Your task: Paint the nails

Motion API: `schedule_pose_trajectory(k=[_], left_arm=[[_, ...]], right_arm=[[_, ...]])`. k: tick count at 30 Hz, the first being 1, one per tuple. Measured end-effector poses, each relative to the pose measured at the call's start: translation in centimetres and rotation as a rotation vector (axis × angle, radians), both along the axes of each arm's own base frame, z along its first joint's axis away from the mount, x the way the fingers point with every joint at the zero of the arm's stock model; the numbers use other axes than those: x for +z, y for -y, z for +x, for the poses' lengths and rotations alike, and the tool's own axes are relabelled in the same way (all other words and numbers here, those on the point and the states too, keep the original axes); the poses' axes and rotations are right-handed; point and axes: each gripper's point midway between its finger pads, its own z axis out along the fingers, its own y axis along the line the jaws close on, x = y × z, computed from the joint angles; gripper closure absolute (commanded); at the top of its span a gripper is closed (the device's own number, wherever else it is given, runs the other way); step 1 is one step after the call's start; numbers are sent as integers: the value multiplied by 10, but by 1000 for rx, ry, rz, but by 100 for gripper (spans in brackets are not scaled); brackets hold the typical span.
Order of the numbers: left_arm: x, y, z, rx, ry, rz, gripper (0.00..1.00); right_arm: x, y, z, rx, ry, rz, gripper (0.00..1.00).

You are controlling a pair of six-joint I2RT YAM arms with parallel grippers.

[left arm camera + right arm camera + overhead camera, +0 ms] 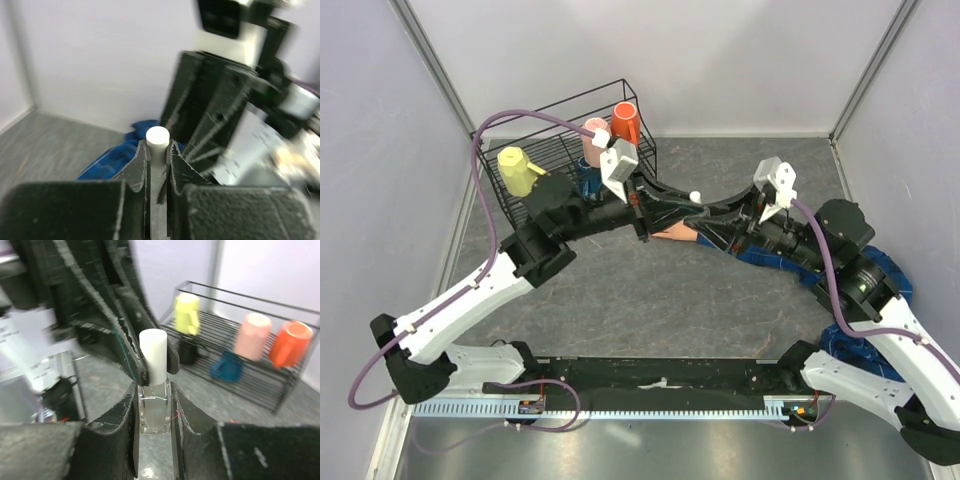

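Lilac walls are enclosing a grey bench (620, 300). The fake hand (670, 232) is lying mid-bench, its nails too small to make out. Near it the right end effector (154, 405) is clamping the clear bottle (154, 415), while the left end effector (158, 150) is pinching its white cap (158, 136). With the cap sitting on, painting is probably not beginning yet; uncapping and brushing are waiting.

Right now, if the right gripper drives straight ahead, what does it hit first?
Most likely the left gripper, shut on the cap of the right gripper's bottle; the rack lies farther back.
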Motion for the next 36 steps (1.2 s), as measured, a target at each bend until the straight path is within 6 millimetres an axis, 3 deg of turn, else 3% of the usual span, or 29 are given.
schedule_pose_trajectory(k=[4,9,12,13,15,17,18,22,26,28,30,32,36], left_arm=[[1,-9,-32,-378,129,17,98],[-18,-18,-30,-642,165,94,98],[-28,-26,-19,-675,140,129,74],[-30,-28,-15,-667,128,135,54],[-31,-30,-9,-645,102,141,40],[-33,-32,3,-584,43,146,7],[-34,-33,9,-551,18,148,1],[-36,-39,26,-383,-79,139,2],[-20,-54,29,-192,-125,92,14],[-8,-62,28,-98,-134,47,30],[2,-66,19,-23,-143,-4,39],[13,-63,2,21,-146,-56,40],[25,-47,-21,99,-169,-120,30]], right_arm=[[3,-8,-27,147,41,-2,100],[-12,-15,-34,218,11,-33,100],[-21,-21,-27,217,-19,-51,100],[-23,-22,-25,215,-23,-54,100],[-24,-23,-22,206,-25,-56,100],[-21,-23,-22,205,-13,-50,100],[-19,-22,-22,201,-5,-45,100],[-16,-20,-20,185,9,-37,100],[-15,-19,-16,158,10,-37,100],[-15,-18,-13,141,9,-36,100],[-15,-16,-8,114,6,-33,100],[-15,-15,-5,92,5,-32,100],[-14,-12,3,46,-1,-27,100]])
